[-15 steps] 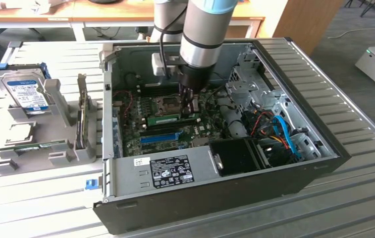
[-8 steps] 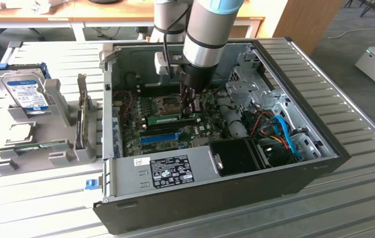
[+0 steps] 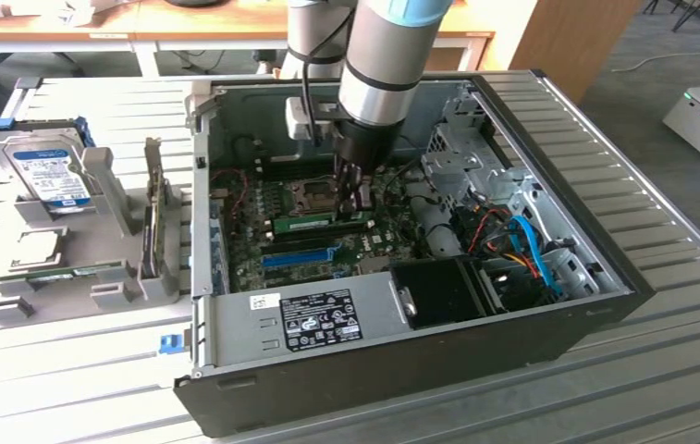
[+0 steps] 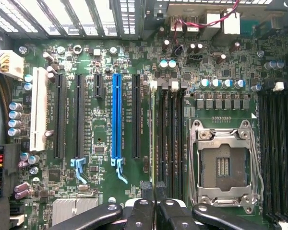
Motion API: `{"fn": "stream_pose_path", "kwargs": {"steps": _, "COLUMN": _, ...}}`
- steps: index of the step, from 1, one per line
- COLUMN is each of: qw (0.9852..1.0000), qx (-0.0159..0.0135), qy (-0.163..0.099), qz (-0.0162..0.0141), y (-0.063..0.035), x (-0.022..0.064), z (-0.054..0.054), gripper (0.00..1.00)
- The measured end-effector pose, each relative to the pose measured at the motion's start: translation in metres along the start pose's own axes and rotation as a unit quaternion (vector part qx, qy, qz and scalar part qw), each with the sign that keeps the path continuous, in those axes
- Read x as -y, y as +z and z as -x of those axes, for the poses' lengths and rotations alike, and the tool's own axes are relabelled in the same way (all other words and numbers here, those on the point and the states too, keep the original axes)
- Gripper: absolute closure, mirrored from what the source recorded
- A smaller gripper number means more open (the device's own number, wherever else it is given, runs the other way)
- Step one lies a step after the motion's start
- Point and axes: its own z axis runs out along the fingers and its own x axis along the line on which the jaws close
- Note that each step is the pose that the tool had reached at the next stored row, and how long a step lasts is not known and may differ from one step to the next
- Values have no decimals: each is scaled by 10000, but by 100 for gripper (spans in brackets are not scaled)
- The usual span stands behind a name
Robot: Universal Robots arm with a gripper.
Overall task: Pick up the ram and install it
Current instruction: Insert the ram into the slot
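Ram (image 3: 315,222) sits on edge at a motherboard (image 4: 216,62) slot beside the CPU socket (image 4: 223,165); gripper (image 4: 155,191) jaws, narrowly set, clamp its thin board.

One end of the ram (image 3: 316,222) behind the tool (image 4: 153,190); top of the arm (image 3: 386,46) beyond the exterior view's edge.

Above the motherboard (image 3: 257,199) the open case (image 3: 596,310) leaves free room, and the arm (image 3: 381,65) stands in it with the gripper (image 4: 155,191) clamped on the ram (image 3: 319,222). Along the case's wall at the exterior view's right, a black fan shroud (image 3: 448,287), blue cables (image 3: 534,245) and a drive cage (image 3: 473,148) block passage.
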Motion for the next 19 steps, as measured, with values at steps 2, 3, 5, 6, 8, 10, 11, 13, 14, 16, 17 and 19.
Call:
{"fn": "stream_pose_path", "kwargs": {"steps": 2, "qw": 10000, "qx": 0, "qy": 2, "qz": 0, "y": 0, "x": -7, "z": 0, "gripper": 87}}
{"fn": "stream_pose_path", "kwargs": {"steps": 3, "qw": 10000, "qx": 0, "qy": 2, "qz": 0, "y": 0, "x": -7, "z": -1, "gripper": 87}}
{"fn": "stream_pose_path", "kwargs": {"steps": 5, "qw": 10000, "qx": -1, "qy": 4, "qz": 0, "y": 0, "x": -7, "z": -1, "gripper": 87}}
{"fn": "stream_pose_path", "kwargs": {"steps": 6, "qw": 10000, "qx": 0, "qy": 18, "qz": 0, "y": 0, "x": -7, "z": -1, "gripper": 87}}
{"fn": "stream_pose_path", "kwargs": {"steps": 8, "qw": 10000, "qx": 2, "qy": 36, "qz": -1, "y": 1, "x": -7, "z": -1, "gripper": 87}}
{"fn": "stream_pose_path", "kwargs": {"steps": 10, "qw": 10000, "qx": 3, "qy": 42, "qz": -1, "y": 1, "x": -7, "z": -1, "gripper": 87}}
{"fn": "stream_pose_path", "kwargs": {"steps": 11, "qw": 10000, "qx": 3, "qy": 42, "qz": -1, "y": 1, "x": -7, "z": -1, "gripper": 87}}
{"fn": "stream_pose_path", "kwargs": {"steps": 13, "qw": 10000, "qx": 3, "qy": 42, "qz": -1, "y": 1, "x": -7, "z": -1, "gripper": 87}}
{"fn": "stream_pose_path", "kwargs": {"steps": 14, "qw": 10000, "qx": 3, "qy": 42, "qz": -1, "y": 1, "x": -7, "z": -1, "gripper": 87}}
{"fn": "stream_pose_path", "kwargs": {"steps": 16, "qw": 10000, "qx": 3, "qy": 47, "qz": -1, "y": 5, "x": -7, "z": -2, "gripper": 87}}
{"fn": "stream_pose_path", "kwargs": {"steps": 17, "qw": 10000, "qx": 3, "qy": 52, "qz": -1, "y": 6, "x": -7, "z": -1, "gripper": 87}}
{"fn": "stream_pose_path", "kwargs": {"steps": 19, "qw": 10000, "qx": 4, "qy": 56, "qz": -2, "y": 7, "x": -6, "z": -1, "gripper": 87}}
